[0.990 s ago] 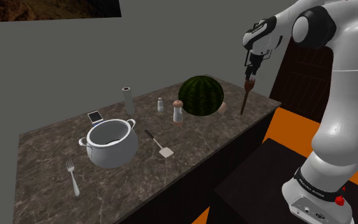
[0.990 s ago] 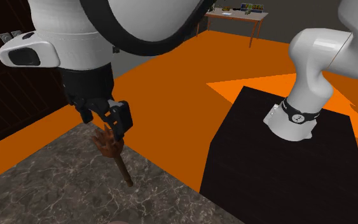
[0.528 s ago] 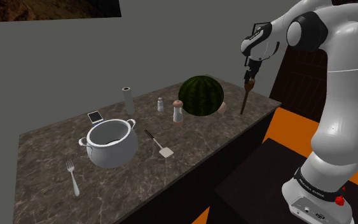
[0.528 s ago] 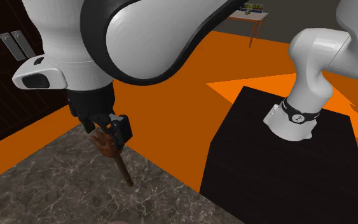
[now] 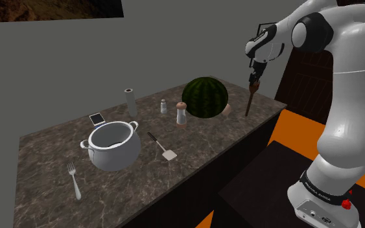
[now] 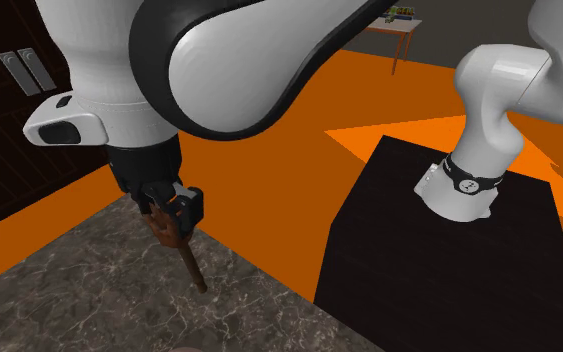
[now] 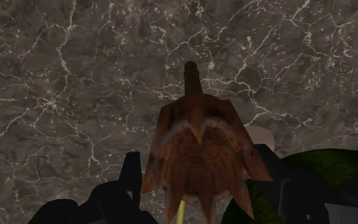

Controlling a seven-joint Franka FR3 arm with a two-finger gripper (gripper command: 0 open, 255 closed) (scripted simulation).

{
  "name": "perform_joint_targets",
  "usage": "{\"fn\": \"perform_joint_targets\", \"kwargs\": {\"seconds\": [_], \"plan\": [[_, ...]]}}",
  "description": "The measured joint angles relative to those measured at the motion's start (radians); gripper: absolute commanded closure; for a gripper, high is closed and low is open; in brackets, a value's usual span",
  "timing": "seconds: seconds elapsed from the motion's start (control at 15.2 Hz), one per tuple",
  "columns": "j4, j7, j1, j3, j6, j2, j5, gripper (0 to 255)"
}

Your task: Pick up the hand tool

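The hand tool (image 5: 249, 100) is a brown, wooden-looking piece with a thin shaft and a broad pronged head. It stands nearly upright near the right end of the dark marble counter (image 5: 109, 194) in the shoulder view. My black gripper (image 5: 257, 75) comes down on it from above and is open around its head. In the second exterior view the open gripper (image 6: 172, 208) is around the head while the shaft of the tool (image 6: 193, 268) reaches down to the counter. In the wrist view the tool's head (image 7: 196, 143) sits between the two fingers (image 7: 130, 175).
A dark green watermelon (image 5: 204, 97) sits just beside the tool, with a pepper mill (image 5: 181, 113) and a shaker (image 5: 164, 106) beyond it. A white pot (image 5: 113, 146), spatula (image 5: 162, 148) and fork (image 5: 74, 180) lie farther along. The counter's edge drops to an orange floor (image 6: 269, 150).
The hand came down a little onto the tool's head and the fingers stayed open around it. The tool still stands in the same place.
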Motion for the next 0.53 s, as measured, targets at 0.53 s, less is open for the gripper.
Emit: {"fn": "perform_joint_targets", "kwargs": {"seconds": [0.53], "plan": [[0.019, 0.006, 0.002, -0.006, -0.032, -0.014, -0.01, 255]]}}
